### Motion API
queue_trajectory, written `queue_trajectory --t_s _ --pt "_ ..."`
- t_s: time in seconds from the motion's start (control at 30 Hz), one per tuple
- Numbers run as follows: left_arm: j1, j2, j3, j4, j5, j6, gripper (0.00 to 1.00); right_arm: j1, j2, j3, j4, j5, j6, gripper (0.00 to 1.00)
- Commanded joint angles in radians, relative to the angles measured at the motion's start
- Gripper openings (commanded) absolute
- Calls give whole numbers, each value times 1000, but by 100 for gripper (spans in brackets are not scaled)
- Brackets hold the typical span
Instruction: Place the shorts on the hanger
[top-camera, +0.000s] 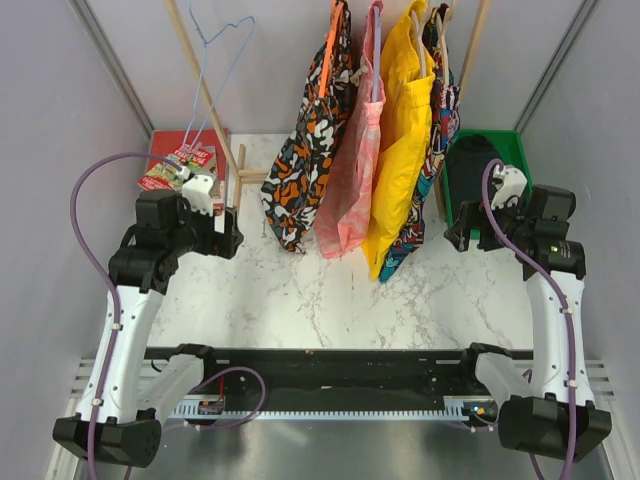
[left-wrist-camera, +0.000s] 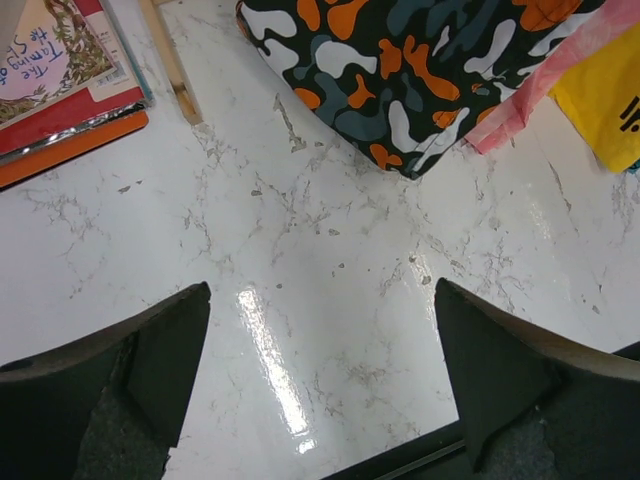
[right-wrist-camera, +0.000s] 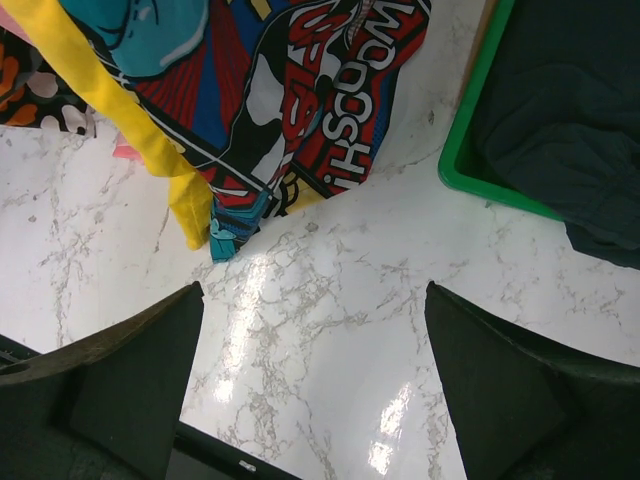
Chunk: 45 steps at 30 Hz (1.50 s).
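Shorts (right-wrist-camera: 560, 120): slumping soft and light, upper right of frame; waistband likely offering the firmest hold.
Left gripper (left-wrist-camera: 320, 300), right gripper (right-wrist-camera: 315, 300): both gaping wide, empty.

Robot lab cell, grey panel walls (top-camera: 50, 150), marble table (top-camera: 300, 290)
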<state>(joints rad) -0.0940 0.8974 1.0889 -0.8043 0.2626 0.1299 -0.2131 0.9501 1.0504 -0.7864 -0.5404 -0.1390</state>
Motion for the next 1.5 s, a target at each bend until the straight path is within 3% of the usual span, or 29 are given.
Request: queue_trajectory --t_s 0.0,0.27,0.5,0.97,1.13,1.33,1.43,1.47 --pt "-4 -14 29 68 -77 -105 99 1 41 59 9 30 -25 98" --pt "0 3 83 79 -178 -203 99 -2 203 154 39 88 12 98" --pt "13 -20 71 94 -82 -223 99 -115 444 321 49 16 10 98" --pt "31 20 78 116 -16 -222 99 -120 944 697 66 243 -74 98" --pt "37 12 60 126 -34 -223 99 -111 1049 669 76 272 -100 98" --pt "40 20 62 136 -42 -231 99 -106 1050 531 118 283 -120 96" --pt "40 23 60 145 -45 -236 100 -106 1055 504 122 275 -132 91" --pt "40 31 60 149 -48 -237 99 -104 1055 502 121 267 -136 84"
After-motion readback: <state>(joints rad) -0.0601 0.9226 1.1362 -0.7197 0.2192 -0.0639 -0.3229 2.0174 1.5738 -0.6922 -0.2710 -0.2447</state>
